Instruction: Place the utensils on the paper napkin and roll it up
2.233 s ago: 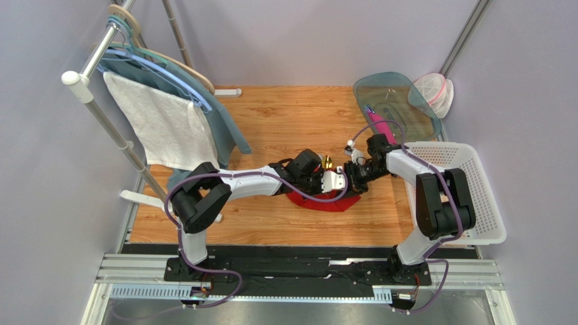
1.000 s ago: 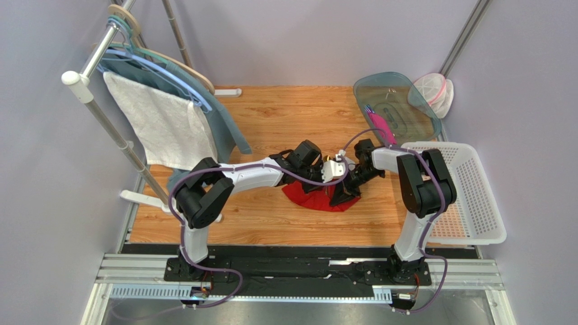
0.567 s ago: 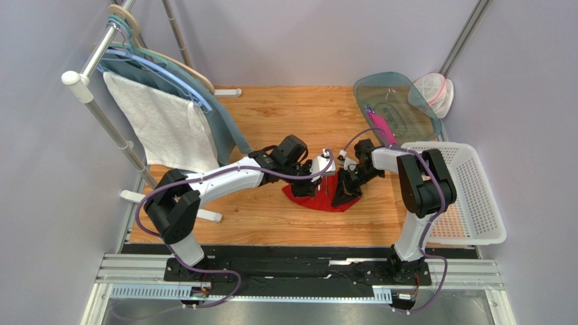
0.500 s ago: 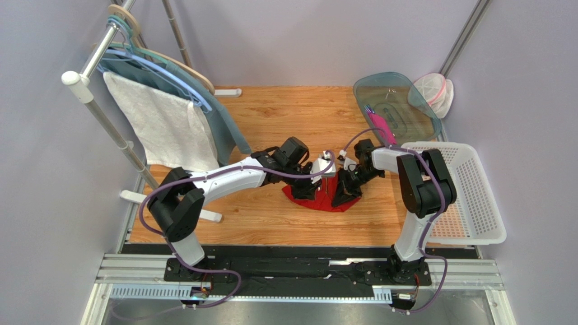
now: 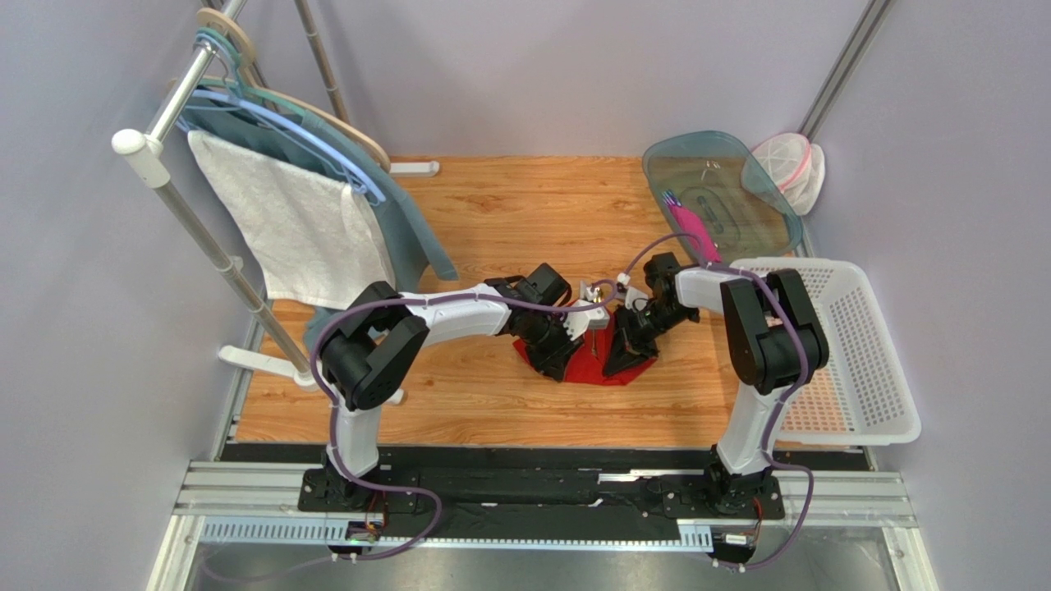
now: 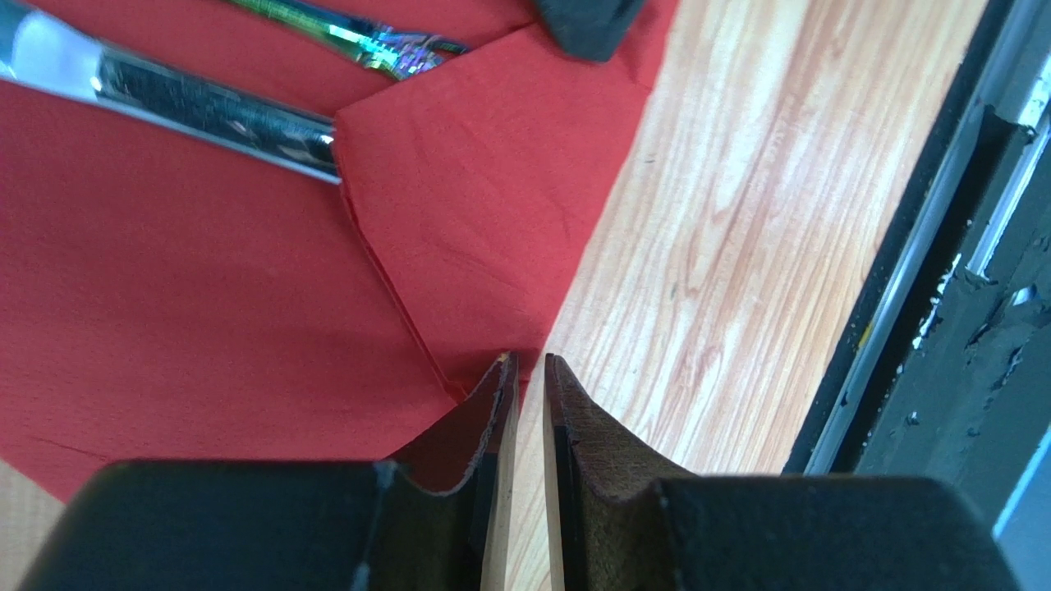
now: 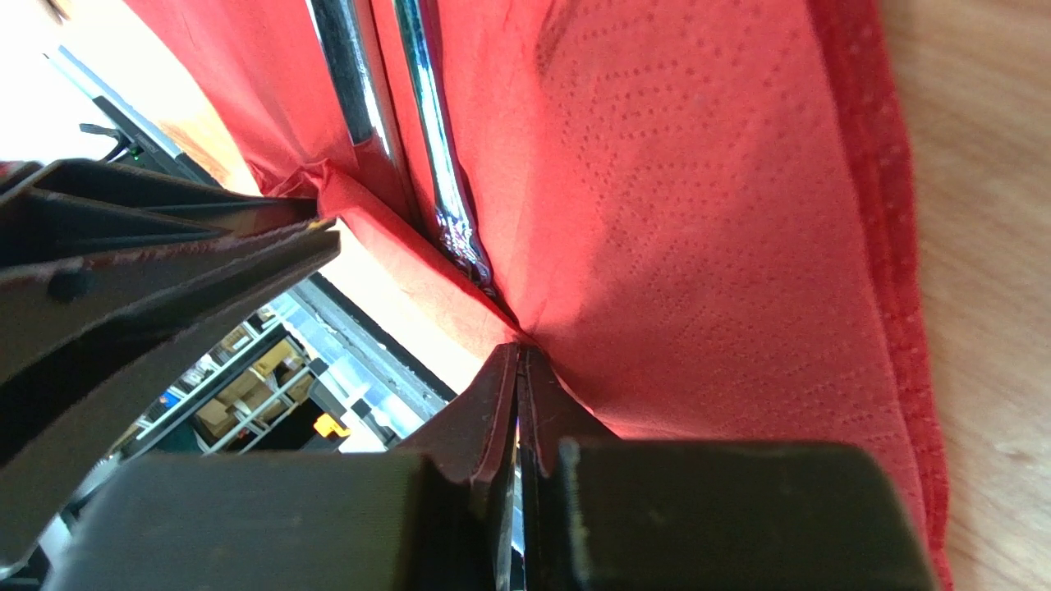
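Observation:
The red paper napkin (image 5: 600, 367) lies mid-table, partly folded over two silver utensils (image 6: 185, 101). In the right wrist view the utensils (image 7: 426, 148) lie side by side inside the fold of the napkin (image 7: 691, 185). My right gripper (image 5: 623, 349) is shut on the napkin's edge (image 7: 518, 351) and holds that fold up. My left gripper (image 5: 558, 350) is low at the napkin's left side. In the left wrist view its tips (image 6: 526, 365) stand at the napkin (image 6: 185, 308) edge over bare wood, almost together with a thin slit and nothing between them.
A white perforated basket (image 5: 864, 357) stands at the right edge. A clear teal tray (image 5: 728, 197) with a pink item is at the back right. A rack with a white towel (image 5: 290, 228) and hangers stands at the left. The table's black front rail (image 6: 913, 283) is near.
My left arm pulled back to the left, then returned and dropped to the napkin's left edge. My right gripper came down and closed on the napkin's edge.

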You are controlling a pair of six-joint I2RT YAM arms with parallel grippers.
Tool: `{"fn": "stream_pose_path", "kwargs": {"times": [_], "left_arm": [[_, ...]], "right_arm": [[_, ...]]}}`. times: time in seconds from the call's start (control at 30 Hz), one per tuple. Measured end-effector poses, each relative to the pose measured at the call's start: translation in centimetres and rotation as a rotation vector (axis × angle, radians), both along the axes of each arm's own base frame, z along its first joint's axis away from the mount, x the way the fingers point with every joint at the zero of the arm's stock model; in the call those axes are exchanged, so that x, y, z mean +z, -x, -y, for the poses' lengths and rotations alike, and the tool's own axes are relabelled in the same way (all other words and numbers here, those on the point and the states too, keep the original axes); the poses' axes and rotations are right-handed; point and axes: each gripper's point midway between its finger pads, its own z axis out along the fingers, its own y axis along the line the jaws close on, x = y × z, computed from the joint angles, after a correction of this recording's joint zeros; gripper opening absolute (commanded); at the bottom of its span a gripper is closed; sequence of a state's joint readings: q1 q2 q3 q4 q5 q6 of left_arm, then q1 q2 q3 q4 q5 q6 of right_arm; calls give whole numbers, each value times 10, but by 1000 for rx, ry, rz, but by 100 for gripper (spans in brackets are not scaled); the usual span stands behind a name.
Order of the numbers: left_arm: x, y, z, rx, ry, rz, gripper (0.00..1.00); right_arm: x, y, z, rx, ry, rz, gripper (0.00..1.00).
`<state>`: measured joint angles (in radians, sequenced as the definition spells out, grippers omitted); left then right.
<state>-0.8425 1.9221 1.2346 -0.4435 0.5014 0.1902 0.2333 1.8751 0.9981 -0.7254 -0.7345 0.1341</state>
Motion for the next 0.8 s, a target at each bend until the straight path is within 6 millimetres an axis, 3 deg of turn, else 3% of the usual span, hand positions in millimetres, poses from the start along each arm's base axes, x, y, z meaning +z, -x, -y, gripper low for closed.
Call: {"fn": "stream_pose_path", "kwargs": {"times": [0.27,0.8], "left_arm": [[-2,-4,-5,67,2,-70,25],[12,-7,-3,145,16,-114,23]], "right_arm": [[0,0,0,0,1,-3,4],[0,-9,1,4,26,1,4]]}}
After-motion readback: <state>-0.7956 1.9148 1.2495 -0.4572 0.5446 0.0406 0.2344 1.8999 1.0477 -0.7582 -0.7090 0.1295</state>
